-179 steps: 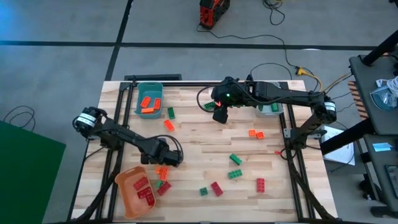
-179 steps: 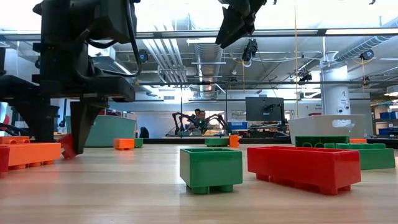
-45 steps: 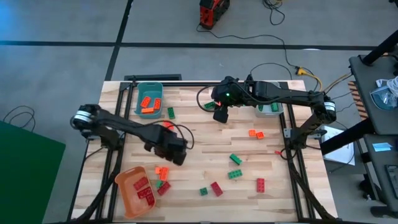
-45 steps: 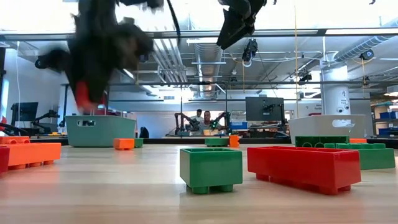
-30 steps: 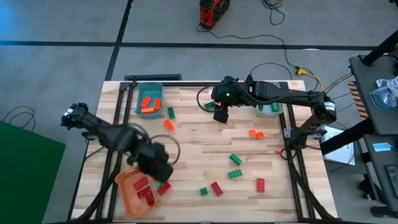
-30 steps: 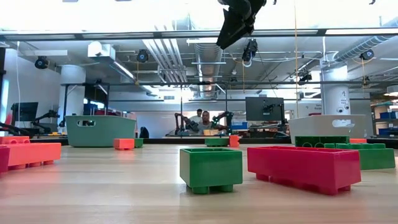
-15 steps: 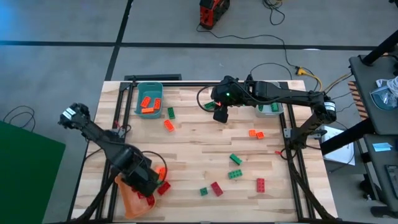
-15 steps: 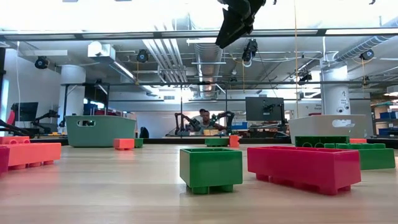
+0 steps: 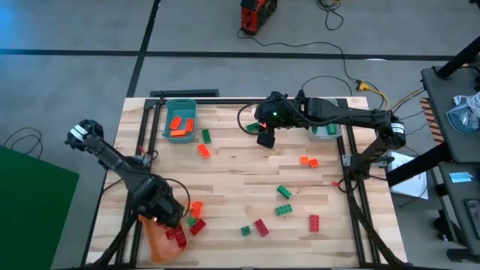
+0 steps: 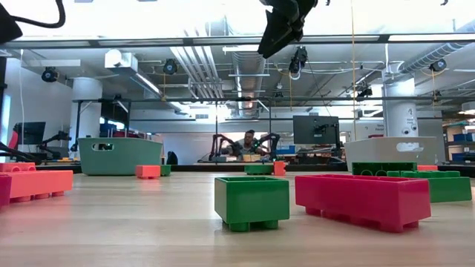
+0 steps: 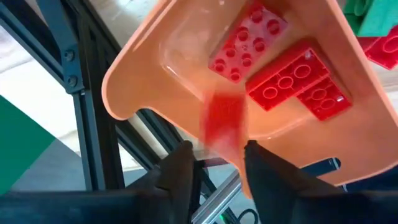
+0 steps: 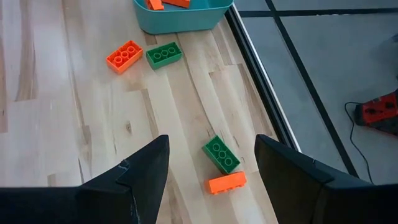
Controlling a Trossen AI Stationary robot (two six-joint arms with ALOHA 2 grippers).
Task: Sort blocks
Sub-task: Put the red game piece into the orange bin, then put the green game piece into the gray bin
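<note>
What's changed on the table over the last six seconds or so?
The left gripper picked a red block off the table near the orange bin, lifted it, swung back over the bin and opened; the red block shows blurred, apparently dropping in. The right gripper stayed raised and open at the far middle. The teal bin and the loose blocks look unmoved.

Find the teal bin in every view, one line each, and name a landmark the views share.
High view: teal bin at the table's far left, orange blocks inside.
Low view: teal bin stands far back on the left.
Left wrist view: not in it; only the orange bin shows.
Right wrist view: its edge shows at the top.
Shared landmark: the green block beside the bin.
</note>
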